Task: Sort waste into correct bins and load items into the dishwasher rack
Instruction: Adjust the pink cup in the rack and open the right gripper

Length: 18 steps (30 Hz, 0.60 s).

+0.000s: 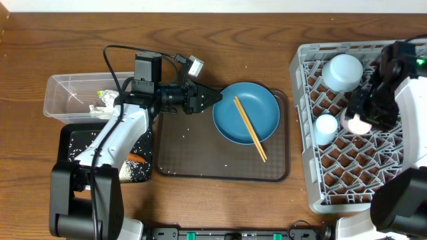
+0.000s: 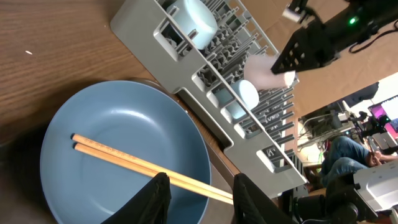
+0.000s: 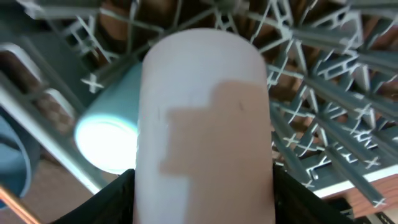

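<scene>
A round blue plate lies flat on a brown serving tray, with a pair of wooden chopsticks laid across it, their near ends overhanging the rim. The large square grey plastic rack holds an upturned light-blue bowl in its far-left corner and a small light-blue cup by the left wall. Just beside that cup, a small pink cup is gripped in the right hand over the lattice. A clear rectangular plastic tub holds a crumpled silver-and-yellow wrapper and a white tissue. A shallow black tray holds an orange carrot and white rice grains.
</scene>
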Motion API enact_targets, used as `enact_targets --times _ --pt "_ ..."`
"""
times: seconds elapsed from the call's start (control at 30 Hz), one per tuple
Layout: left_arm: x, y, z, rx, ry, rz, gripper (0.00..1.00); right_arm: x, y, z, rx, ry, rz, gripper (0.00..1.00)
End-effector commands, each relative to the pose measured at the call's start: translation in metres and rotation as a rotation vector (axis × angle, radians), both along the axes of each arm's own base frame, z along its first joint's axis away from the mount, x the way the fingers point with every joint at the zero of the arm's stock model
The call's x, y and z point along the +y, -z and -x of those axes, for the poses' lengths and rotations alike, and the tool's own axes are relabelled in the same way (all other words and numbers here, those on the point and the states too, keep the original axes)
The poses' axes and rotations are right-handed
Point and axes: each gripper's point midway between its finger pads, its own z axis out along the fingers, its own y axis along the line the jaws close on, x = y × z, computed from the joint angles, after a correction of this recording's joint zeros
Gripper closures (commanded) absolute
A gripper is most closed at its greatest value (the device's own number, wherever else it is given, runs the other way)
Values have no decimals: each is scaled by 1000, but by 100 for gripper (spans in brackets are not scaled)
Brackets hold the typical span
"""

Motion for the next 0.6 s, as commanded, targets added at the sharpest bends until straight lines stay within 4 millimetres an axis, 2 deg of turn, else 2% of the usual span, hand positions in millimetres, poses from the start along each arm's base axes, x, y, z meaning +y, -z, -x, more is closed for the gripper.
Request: enact_targets --times 0.0,0.13,0.3,0.57 --pt "0 2 1 1 0 -4 64 -7 -17 -9 -60 25 14 53" --pt "0 2 1 1 0 -4 64 -19 -20 -13 -88 60 18 57" --pt "0 2 1 1 0 -4 64 -38 -21 -15 -117 115 25 57" --pt "0 2 1 1 0 -4 64 -40 -21 -23 -154 115 2 57"
